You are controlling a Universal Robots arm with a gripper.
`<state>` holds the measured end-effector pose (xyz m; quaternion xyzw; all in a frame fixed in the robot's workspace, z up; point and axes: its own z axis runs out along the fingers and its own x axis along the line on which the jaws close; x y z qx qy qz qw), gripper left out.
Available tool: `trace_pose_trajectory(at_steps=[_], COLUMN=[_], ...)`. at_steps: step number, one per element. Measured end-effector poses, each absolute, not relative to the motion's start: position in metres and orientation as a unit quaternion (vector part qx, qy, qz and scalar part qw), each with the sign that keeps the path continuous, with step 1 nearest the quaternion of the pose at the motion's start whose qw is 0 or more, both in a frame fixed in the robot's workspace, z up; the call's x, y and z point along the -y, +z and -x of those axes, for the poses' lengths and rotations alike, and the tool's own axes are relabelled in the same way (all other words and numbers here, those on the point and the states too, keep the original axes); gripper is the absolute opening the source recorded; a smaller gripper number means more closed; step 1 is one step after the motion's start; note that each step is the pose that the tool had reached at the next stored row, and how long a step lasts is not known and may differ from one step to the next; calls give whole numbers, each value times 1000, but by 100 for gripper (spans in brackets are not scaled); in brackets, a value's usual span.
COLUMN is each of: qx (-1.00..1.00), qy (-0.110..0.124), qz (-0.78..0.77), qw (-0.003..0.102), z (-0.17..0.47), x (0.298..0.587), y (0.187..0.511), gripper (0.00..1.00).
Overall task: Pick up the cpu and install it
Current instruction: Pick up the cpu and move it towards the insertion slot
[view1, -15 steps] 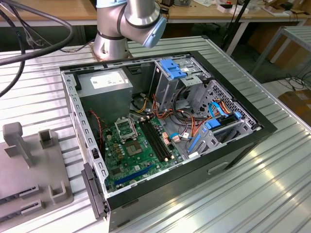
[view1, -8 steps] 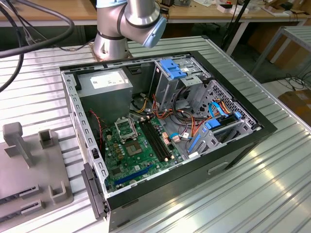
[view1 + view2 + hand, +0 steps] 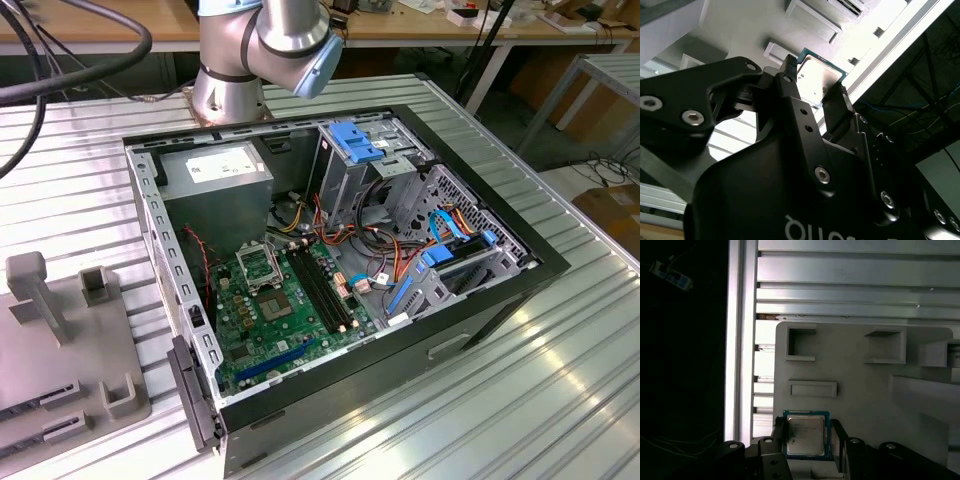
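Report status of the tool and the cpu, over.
Tool shut on the cpu. Held clear above the grey fixture plate. Nothing seen between them.

The cpu [image 3: 806, 434] has a smooth, satin silver-grey metal top on a thin green board. The gripper [image 3: 808, 431] clasping it is matt black, and its fingers [image 3: 800, 115] are smooth with bright steel screw heads [image 3: 822, 174]. The tray [image 3: 865, 390] is matt light-grey plastic. The table [image 3: 520, 420] is ribbed aluminium with a brushed sheen. In its middle, the computer case [image 3: 400, 368] has a matt black shell, dull bare steel inside, and glossy blue plastic clips [image 3: 355, 140].
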<state>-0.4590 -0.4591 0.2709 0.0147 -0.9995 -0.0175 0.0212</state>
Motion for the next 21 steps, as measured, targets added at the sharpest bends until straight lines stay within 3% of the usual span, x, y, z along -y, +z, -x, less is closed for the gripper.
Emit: trace_pose_trajectory(at_steps=[21], qx=[1000], qy=[-17], qz=[-15], qw=[21], z=[459], x=[459], y=[281], gripper=[46])
